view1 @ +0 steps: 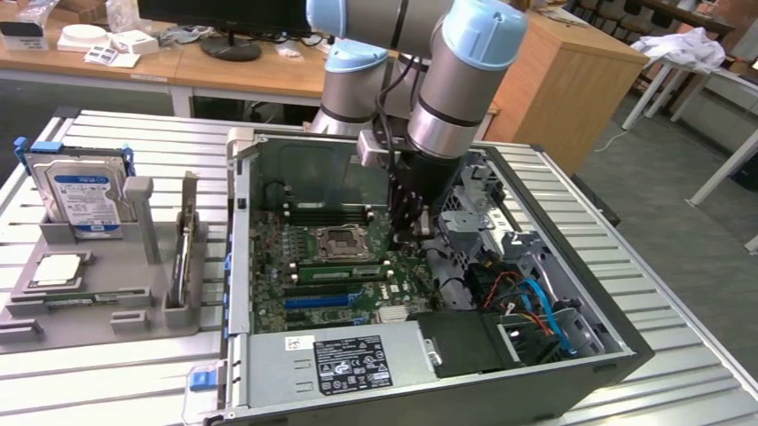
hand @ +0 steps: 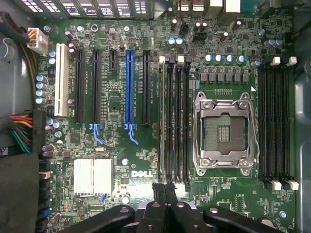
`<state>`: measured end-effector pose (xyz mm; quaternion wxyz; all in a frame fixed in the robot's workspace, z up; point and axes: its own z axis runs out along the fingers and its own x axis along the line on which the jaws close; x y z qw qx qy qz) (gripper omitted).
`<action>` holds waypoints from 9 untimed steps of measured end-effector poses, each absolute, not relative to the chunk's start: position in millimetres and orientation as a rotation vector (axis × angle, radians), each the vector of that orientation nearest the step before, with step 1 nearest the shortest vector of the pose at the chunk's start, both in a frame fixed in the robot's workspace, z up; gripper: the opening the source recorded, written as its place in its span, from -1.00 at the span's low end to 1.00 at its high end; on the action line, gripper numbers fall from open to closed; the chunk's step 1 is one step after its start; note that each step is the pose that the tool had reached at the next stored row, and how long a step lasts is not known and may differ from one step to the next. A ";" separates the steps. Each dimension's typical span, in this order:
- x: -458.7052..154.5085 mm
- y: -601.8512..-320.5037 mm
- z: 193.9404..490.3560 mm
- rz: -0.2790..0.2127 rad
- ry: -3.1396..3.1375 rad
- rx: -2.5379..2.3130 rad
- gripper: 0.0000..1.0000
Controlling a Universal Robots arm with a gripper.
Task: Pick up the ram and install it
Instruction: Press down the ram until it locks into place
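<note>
Under the matt black hand (hand: 165, 191) lies a glossy green motherboard (hand: 146, 145); its CPU socket frame (hand: 225, 133) is shiny bare metal.

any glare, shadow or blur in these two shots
Exterior view: the arm's pale blue joint cap carries a soft highlight, the case interior beneath the arm is shaded, and the background desks look soft. Wrist view: a bright glare patch on the motherboard by the gripper tips, small glints on the CPU socket frame, and the shut gripper appears dark at the frame edge.
</note>
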<state>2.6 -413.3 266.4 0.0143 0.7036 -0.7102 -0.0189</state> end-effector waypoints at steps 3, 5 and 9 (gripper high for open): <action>2.6 -413.3 264.3 -0.059 -2.211 2.191 -0.79; 2.6 -413.3 263.1 -0.059 -2.211 2.191 -0.79; 2.5 -413.3 261.6 -0.059 -2.211 2.190 -0.79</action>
